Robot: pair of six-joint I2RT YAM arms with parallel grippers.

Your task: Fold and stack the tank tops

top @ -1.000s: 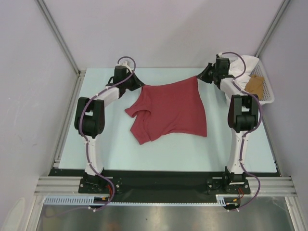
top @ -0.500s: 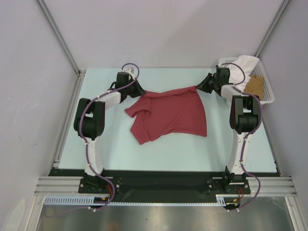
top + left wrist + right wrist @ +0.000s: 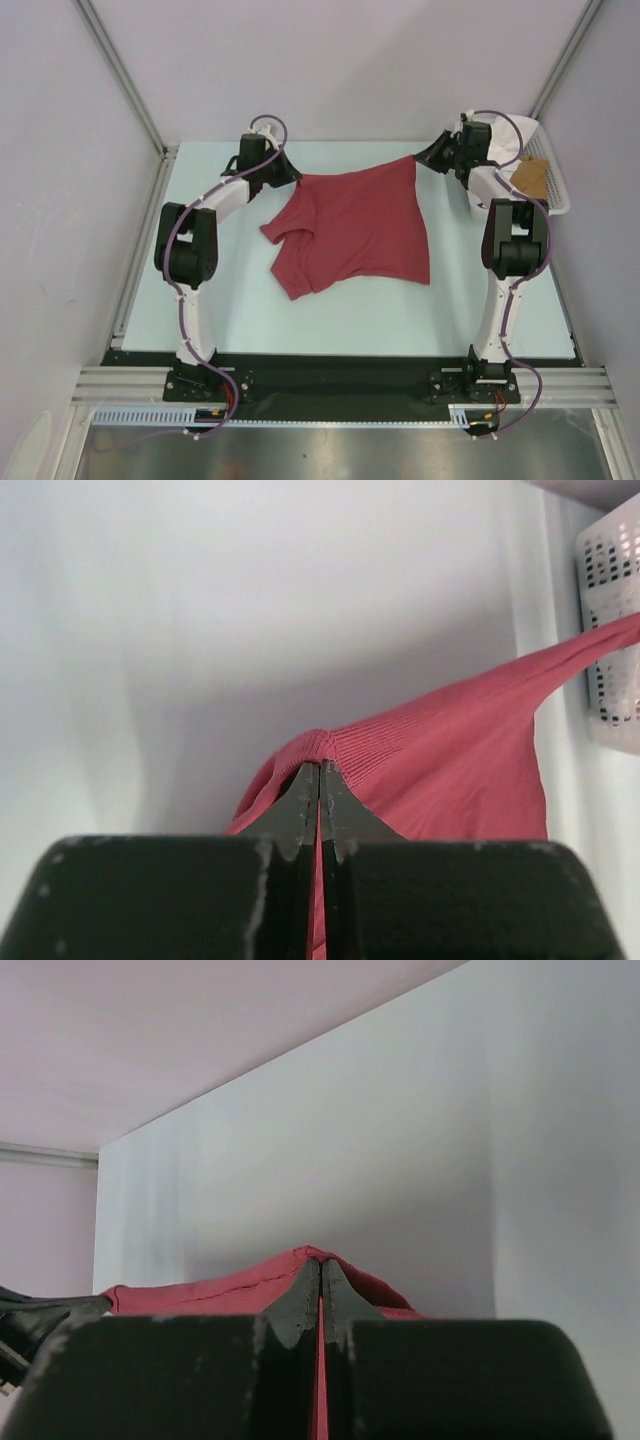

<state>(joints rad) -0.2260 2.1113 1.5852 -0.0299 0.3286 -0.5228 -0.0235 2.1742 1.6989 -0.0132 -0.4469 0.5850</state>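
The dark red tank top (image 3: pixel 350 225) hangs spread between both arms over the far middle of the table, its near part resting on the table. My left gripper (image 3: pixel 293 181) is shut on its far left corner; the left wrist view shows red ribbed cloth (image 3: pixel 440 750) pinched between the closed fingers (image 3: pixel 300 800). My right gripper (image 3: pixel 418 160) is shut on the far right corner, with the red hem (image 3: pixel 220 1285) pinched between its fingers (image 3: pixel 336 1285). The tan-brown tank top (image 3: pixel 530 176) lies in the white basket.
The white mesh basket (image 3: pixel 556 200) stands at the far right of the table beside the right arm; it also shows in the left wrist view (image 3: pixel 612 630). White cloth (image 3: pixel 508 135) lies in its far end. Walls enclose the table on three sides.
Both grippers dipped toward the near side with the top's far edge half a second ago, then rose back away, pulling the edge taut again. The right gripper now sits slightly farther right.
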